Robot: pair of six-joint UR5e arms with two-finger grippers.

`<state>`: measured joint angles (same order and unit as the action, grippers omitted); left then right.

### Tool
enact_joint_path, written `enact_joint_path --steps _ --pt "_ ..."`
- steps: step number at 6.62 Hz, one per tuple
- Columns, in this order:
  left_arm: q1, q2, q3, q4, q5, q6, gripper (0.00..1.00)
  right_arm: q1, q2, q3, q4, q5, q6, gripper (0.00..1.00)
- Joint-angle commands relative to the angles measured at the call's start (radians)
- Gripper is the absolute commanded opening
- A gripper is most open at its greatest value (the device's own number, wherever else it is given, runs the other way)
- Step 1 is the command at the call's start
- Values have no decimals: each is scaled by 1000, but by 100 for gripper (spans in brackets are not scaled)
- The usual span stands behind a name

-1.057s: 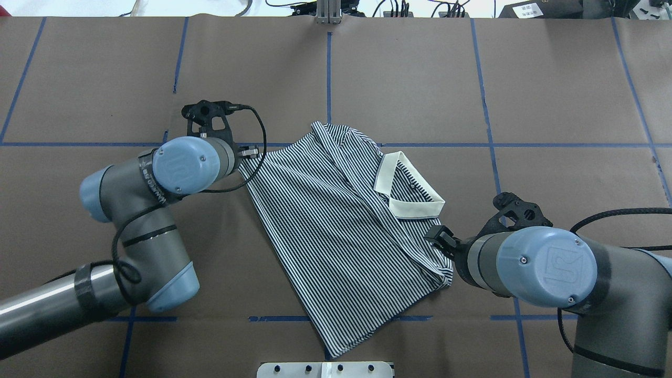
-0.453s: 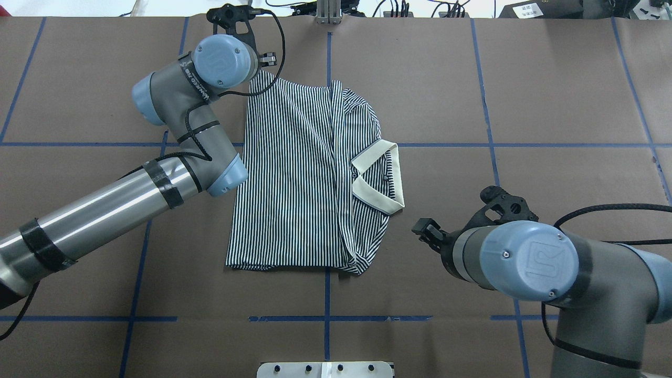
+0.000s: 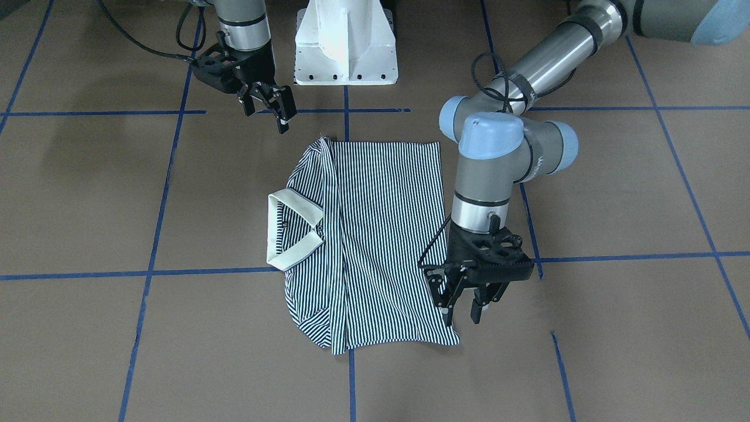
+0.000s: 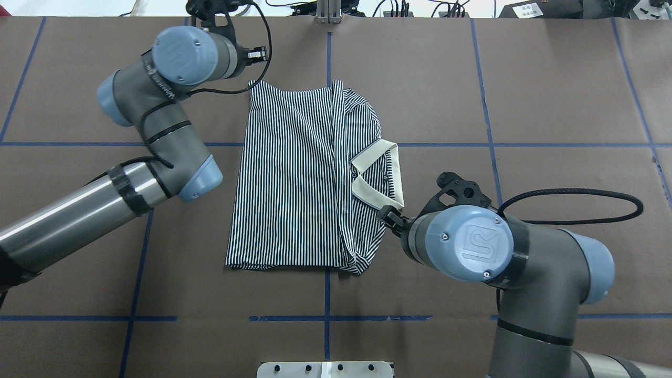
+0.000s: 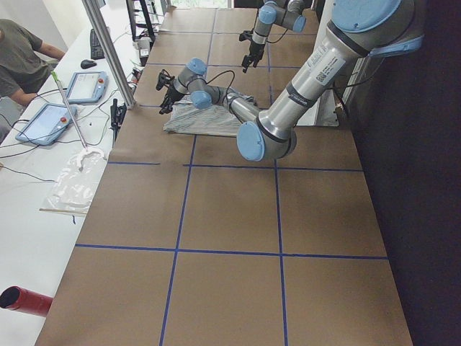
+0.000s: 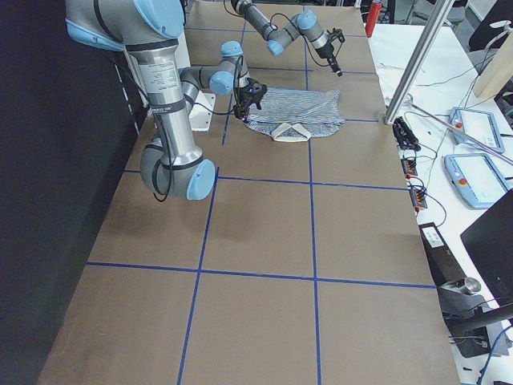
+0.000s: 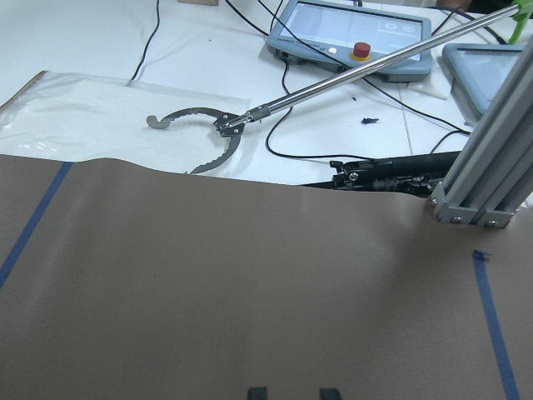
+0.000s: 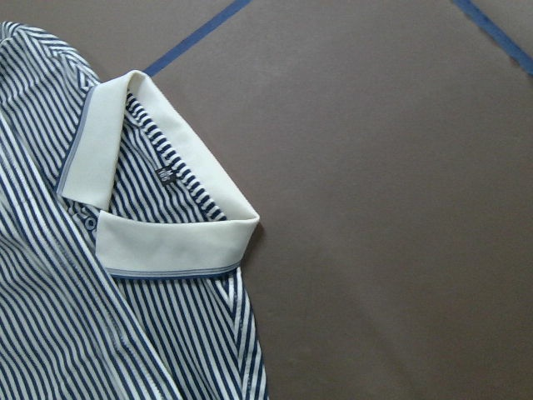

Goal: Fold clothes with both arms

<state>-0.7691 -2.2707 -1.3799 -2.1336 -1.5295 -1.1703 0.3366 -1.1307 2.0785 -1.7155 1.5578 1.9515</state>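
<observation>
The striped polo shirt [image 4: 294,178] lies folded lengthwise on the brown table, its white collar [image 4: 396,178] toward the robot's right; it also shows in the front view [image 3: 375,234]. My left gripper [image 3: 463,310] is open and empty, hovering just above the shirt's far hem corner; its wrist view shows bare table, two fingertips [image 7: 258,392] and the cluttered white bench beyond. My right gripper [image 3: 268,117] is open and empty, off the shirt's near shoulder corner. In the overhead view it [image 4: 389,215] sits just beside the collar. Its wrist view shows the collar [image 8: 175,237] close below.
The white pedestal base [image 3: 345,41] stands at the robot's side. A metal post [image 4: 328,10] rises at the far edge, with cables and tablets [image 7: 358,37] beyond it. Blue tape lines [image 4: 328,63] grid the table.
The left gripper dragged the shirt far and square, then let go of the hem corner and rose. The right gripper moved in toward the collar.
</observation>
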Motion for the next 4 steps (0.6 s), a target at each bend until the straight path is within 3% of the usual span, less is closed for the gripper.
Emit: enact_joint_path --steps 1,2,4 --pt "2 150 -207 7 -46 1 54 -4 163 -200 -3 2 -187 100" --pt "5 151 -212 9 -47 -2 54 -23 228 -304 -3 4 -285 100" --pt "11 148 -214 11 -47 -25 54 -33 256 -359 -6 31 -489 100"
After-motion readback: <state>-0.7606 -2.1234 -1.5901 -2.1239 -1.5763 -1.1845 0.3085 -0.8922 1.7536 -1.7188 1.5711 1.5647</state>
